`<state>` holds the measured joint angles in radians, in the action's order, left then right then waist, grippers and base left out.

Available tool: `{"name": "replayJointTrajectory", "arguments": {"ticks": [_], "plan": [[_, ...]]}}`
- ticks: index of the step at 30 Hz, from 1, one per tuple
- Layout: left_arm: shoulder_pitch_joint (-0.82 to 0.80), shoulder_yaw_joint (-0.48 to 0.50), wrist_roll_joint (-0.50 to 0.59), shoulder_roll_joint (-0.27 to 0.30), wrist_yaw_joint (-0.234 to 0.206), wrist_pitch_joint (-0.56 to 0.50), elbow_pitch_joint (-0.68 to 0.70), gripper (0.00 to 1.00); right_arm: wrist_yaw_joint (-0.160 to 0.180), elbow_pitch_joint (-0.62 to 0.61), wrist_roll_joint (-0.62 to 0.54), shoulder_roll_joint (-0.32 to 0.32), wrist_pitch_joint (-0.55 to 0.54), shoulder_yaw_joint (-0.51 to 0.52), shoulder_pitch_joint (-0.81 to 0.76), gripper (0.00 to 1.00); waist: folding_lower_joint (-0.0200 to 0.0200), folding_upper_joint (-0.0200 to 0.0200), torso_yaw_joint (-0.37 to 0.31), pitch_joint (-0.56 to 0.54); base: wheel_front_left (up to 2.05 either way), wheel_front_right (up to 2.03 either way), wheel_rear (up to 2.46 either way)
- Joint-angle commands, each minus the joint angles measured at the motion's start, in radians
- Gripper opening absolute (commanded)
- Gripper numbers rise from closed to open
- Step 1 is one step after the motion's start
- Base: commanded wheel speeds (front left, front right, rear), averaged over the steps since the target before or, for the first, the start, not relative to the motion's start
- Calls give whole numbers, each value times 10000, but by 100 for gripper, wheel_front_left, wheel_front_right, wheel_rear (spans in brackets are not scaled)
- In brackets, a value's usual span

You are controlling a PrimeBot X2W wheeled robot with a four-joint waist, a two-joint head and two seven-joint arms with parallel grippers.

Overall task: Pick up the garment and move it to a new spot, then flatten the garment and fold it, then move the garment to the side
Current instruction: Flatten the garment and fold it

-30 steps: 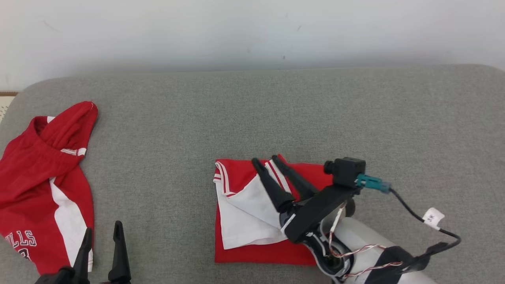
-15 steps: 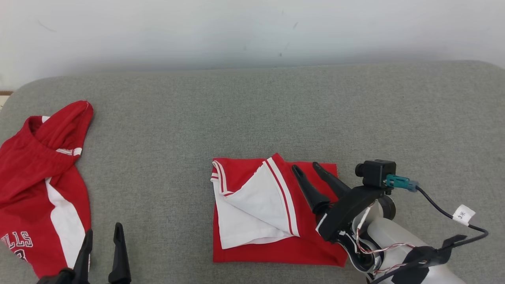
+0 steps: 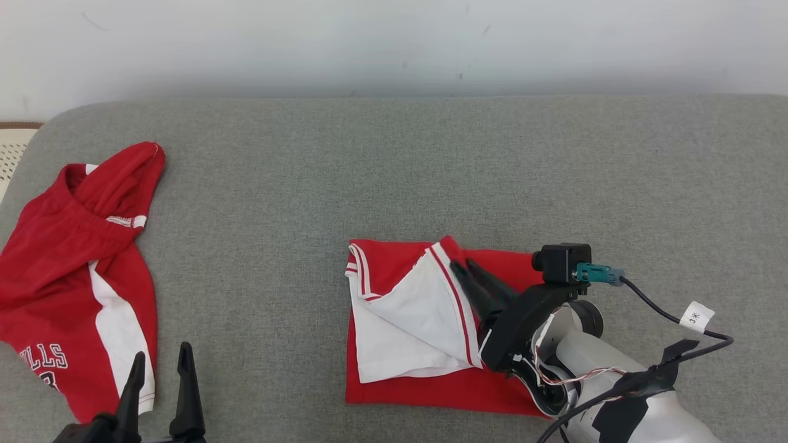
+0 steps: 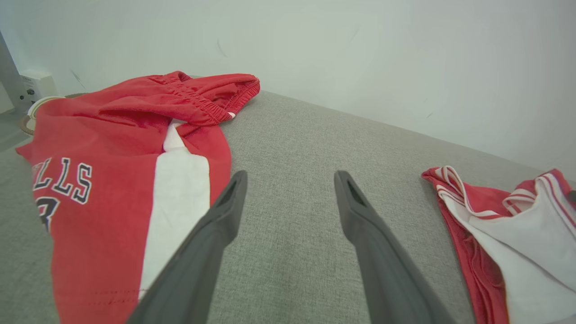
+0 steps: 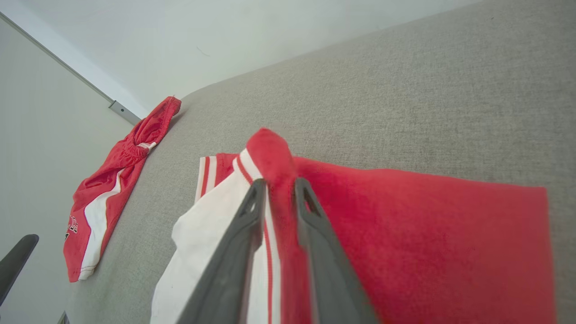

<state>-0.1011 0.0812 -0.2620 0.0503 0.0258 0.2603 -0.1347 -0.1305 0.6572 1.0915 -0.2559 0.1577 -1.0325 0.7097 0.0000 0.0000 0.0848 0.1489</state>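
The garment is a red and white jersey folded into a rectangle at the middle of the grey cushion, with a white panel trimmed in red stripes on top. My right gripper lies over its right half with fingertips at the striped edge. In the right wrist view my right gripper has its fingers drawn close, pinching a raised ridge of the garment between them. My left gripper hangs open at the lower left, over bare cushion. The left wrist view shows my left gripper spread wide, with the garment to its right.
Red shorts with a white side stripe and lettering lie crumpled at the left end of the cushion; the shorts sit just left of my left fingers. The grey cushion runs back to a pale wall.
My right gripper has drawn back to the right, from over the white panel to its striped edge, and its fingers have closed on a fold there. The left gripper stayed put; the camera shifted slightly.
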Motion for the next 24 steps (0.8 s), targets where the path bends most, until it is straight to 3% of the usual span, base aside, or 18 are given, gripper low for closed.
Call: {"name": "replayJointTrajectory", "arguments": {"ticks": [1,9,24], "plan": [[-14,32,-41,6,23,35,-32,100,-5,28,87,1,88,-103,96,0,0,0,21,12,0,0,0],[63,49,-47,6,-85,35,5,100,-5,-376,337,-154,442,-597,207,0,0,0,-66,-52,0,0,0],[133,102,-11,6,-55,35,24,100,-5,-3180,886,-1190,416,-2165,-580,0,0,0,-201,-98,0,0,0]]}}
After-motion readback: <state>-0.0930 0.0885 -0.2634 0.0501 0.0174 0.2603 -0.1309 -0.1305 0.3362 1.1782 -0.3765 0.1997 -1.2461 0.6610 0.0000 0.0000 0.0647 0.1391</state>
